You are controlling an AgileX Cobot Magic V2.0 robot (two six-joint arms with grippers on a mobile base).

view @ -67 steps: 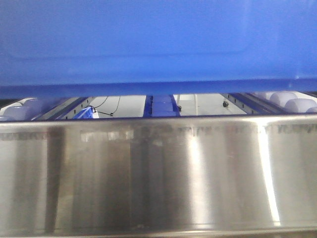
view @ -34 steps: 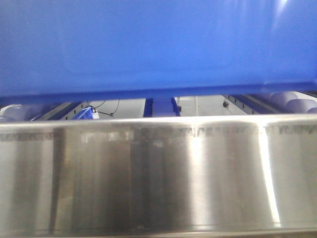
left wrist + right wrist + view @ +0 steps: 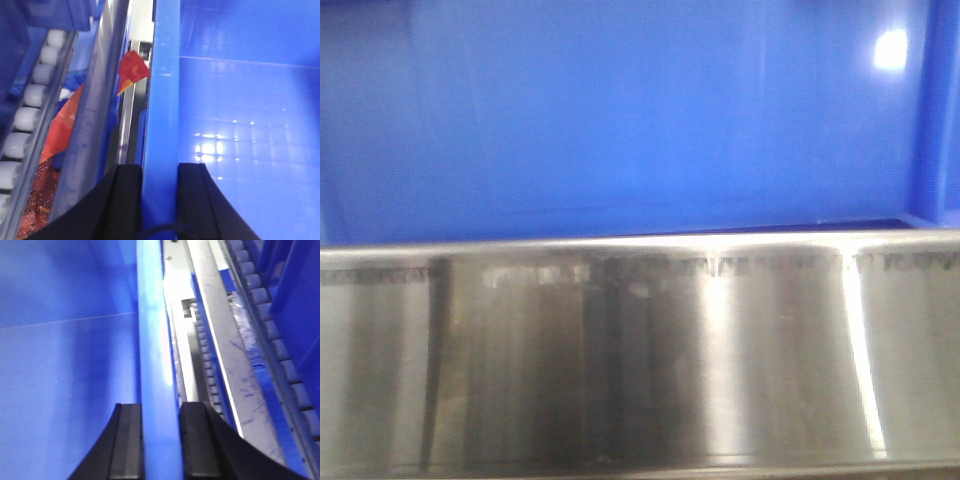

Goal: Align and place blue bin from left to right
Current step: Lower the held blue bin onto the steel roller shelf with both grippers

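Jaws of the left gripper point(image 3: 160, 169) and the right gripper point(image 3: 161, 407) each pinch 1 side rim of the blue bin point(image 3: 620, 110), narrowed onto it. Behind the steel panel point(image 3: 640, 400), the bin fills the view down to the panel's top edge

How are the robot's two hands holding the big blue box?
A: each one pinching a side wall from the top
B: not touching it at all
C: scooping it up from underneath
A: in the wrist views the left jaws and the right jaws each straddle a wall rim of the large blue rectangular plastic bin, one jaw inside and one outside.
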